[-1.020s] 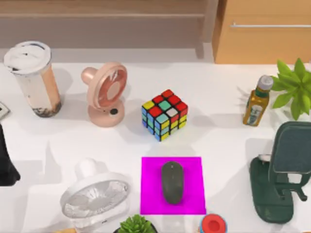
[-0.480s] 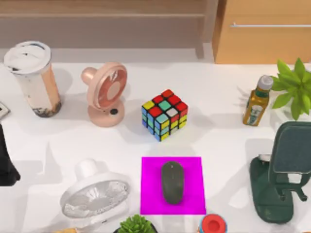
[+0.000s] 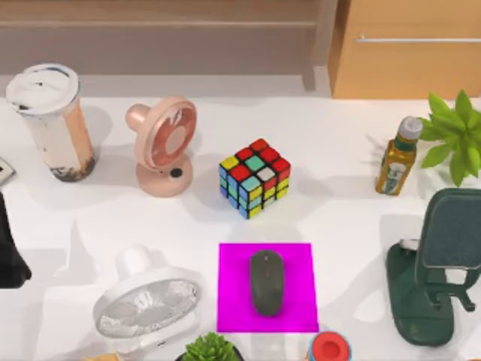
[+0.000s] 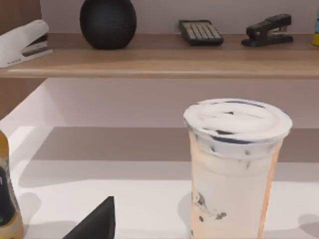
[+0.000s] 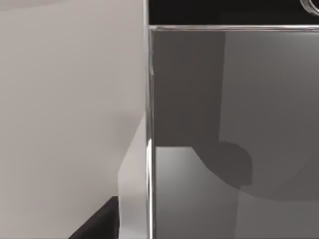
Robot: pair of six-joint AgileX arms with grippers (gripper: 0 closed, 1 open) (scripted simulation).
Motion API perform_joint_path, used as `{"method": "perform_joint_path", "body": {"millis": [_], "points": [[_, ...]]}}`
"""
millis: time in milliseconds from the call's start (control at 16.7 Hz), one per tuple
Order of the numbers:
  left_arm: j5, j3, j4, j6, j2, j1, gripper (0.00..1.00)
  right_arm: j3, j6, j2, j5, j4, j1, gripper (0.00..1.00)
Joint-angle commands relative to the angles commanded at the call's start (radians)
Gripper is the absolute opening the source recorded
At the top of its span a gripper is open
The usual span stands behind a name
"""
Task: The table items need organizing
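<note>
Nothing on the white glossy table has shifted over the last second. I take it the tidying is paused or barely begun.

At the far left, the tall clear cup with white lid and brownish drink stands upright near the back edge. The left arm sits dark at the left edge, just in front of it. Its wrist view faces the cup, and I cannot tell whether its jaws are open or closed.

Next come the pink desk fan and, nearer the front, the white fan. A bare strip runs between cup and white fan, giving the arm room.

In the middle, the multicoloured puzzle cube stands behind the magenta square mat. The oval dark grey mouse lies on that mat, seemingly already placed.

Open table stretches from there to the amber bottle and the dark green stand by the right edge.

The right arm's wrist view looks closely at a silver-edged dark panel, likely the front of a large appliance. Its jaws' state I cannot tell.
</note>
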Motion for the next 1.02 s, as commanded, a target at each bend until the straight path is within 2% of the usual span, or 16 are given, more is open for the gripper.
{"method": "perform_joint_path", "body": {"millis": [540, 1020], "points": [[0.0, 0.0, 0.0, 0.0, 0.0, 0.0, 1.0, 0.0, 0.0, 0.0, 0.0, 0.0, 0.0, 0.02], [0.0, 0.0, 0.0, 0.0, 0.0, 0.0, 1.0, 0.0, 0.0, 0.0, 0.0, 0.0, 0.0, 0.0]]}}
